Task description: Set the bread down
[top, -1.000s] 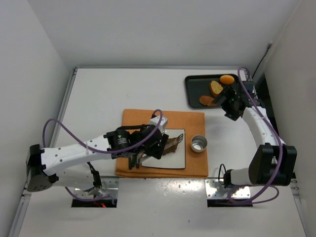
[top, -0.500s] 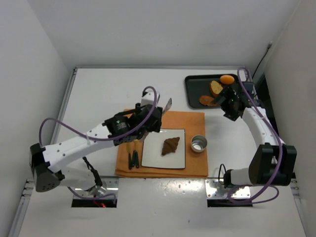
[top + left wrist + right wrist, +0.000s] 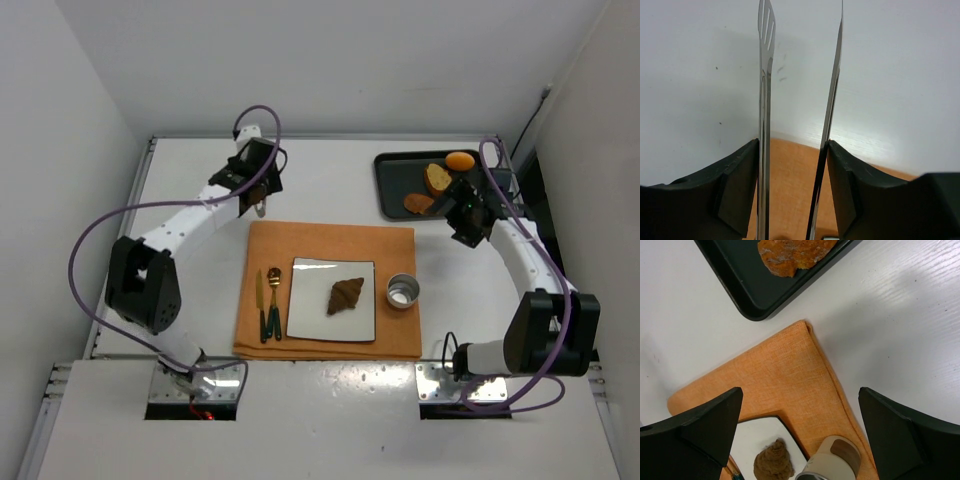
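The bread, a dark brown croissant (image 3: 346, 296), lies on the white square plate (image 3: 312, 322) on the orange mat (image 3: 335, 242). It also shows in the right wrist view (image 3: 773, 463). My left gripper (image 3: 257, 190) is beyond the mat's far left corner and apart from the plate, shut on metal tongs (image 3: 765, 90). The tong arms are spread with nothing between them. In the left wrist view the gripper (image 3: 793, 146) is over the mat's edge. My right gripper (image 3: 466, 218) is open and empty above the table by the tray; in its wrist view (image 3: 800, 390) it is over the mat's far right corner.
A small metal cup (image 3: 402, 291) stands on the mat right of the plate. A knife and spoon (image 3: 267, 302) lie left of the plate. A black tray (image 3: 393, 190) at the back right holds toasted slices (image 3: 437, 177) and an orange fruit (image 3: 460, 160).
My left arm has swung away from the plate to the far left with the tongs. The croissant stays on the plate. The right arm has barely moved.
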Robot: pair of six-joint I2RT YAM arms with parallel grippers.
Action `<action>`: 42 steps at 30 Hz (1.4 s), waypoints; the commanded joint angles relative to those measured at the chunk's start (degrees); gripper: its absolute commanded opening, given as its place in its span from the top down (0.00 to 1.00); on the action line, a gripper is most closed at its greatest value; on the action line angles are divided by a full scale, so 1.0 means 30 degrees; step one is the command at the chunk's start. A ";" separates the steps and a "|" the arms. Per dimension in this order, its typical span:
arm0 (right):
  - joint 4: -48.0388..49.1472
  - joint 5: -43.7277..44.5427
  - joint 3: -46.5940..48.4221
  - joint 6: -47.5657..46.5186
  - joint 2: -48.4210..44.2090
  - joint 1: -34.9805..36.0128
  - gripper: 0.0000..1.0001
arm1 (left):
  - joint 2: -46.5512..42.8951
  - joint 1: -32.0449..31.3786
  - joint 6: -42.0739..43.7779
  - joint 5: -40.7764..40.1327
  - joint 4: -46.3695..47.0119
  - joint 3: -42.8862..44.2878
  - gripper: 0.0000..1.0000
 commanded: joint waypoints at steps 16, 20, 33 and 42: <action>0.0746 -0.0773 0.0175 -0.0003 0.0487 0.0148 0.00 | 0.2234 0.5470 -0.2536 -0.0689 0.0511 -0.0288 0.38; 0.0746 -0.0775 0.0175 0.0173 0.0487 0.0148 0.00 | 0.3520 0.5882 -0.1925 -0.0954 0.0804 0.0293 0.35; 0.0746 -0.0775 0.0000 0.0173 0.0311 0.0148 0.00 | 0.6629 0.7259 -0.1367 -0.1599 0.0160 0.1409 0.18; 0.0163 -0.0425 0.0612 -0.0235 0.0311 0.0148 0.00 | 0.6280 0.7259 -0.0986 -0.0574 -0.0016 0.1614 0.00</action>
